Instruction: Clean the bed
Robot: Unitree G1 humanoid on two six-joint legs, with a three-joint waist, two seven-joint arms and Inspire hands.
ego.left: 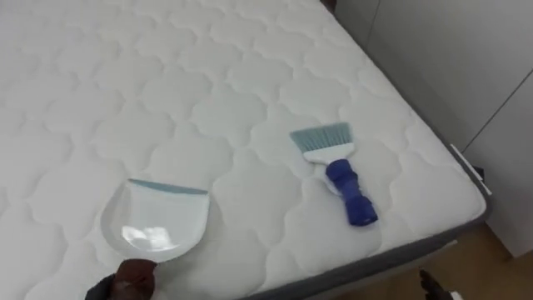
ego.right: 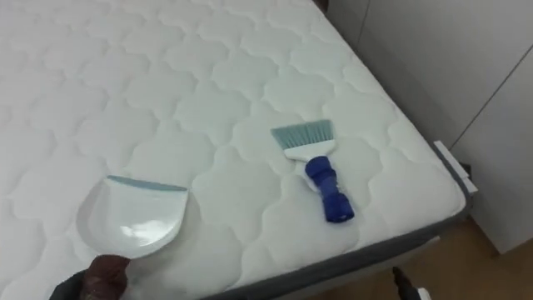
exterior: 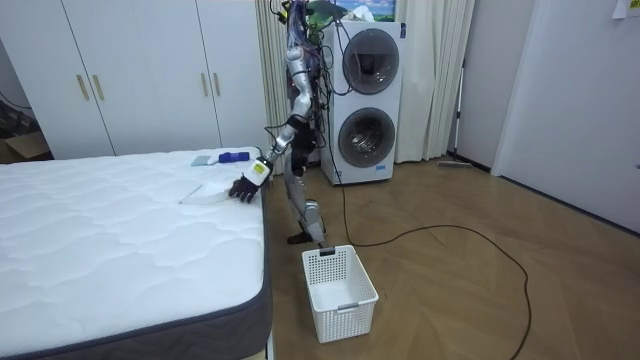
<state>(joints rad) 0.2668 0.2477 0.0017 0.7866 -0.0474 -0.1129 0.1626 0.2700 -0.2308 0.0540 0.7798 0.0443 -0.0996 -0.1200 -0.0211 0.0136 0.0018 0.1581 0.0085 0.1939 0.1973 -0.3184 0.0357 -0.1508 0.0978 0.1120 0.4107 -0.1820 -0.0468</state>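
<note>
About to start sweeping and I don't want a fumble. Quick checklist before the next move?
1. Dustpan flat on mattress, open edge facing away: ok.
2. Left hand at the dustpan's handle, grip closed: cannot tell.
3. Brush lying free, blue handle toward the bed's edge: ok.
4. Brush and dustpan apart: ok.
5. Crumbs to sweep visible on mattress: cannot tell.
6. White basket on the floor beside the bed: ok.

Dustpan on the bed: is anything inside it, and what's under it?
Inside the dustpan nothing shows, just a glossy sheen. It lies on the white mattress. The left hand covers its handle, but I cannot tell whether the grip is closed.
</note>
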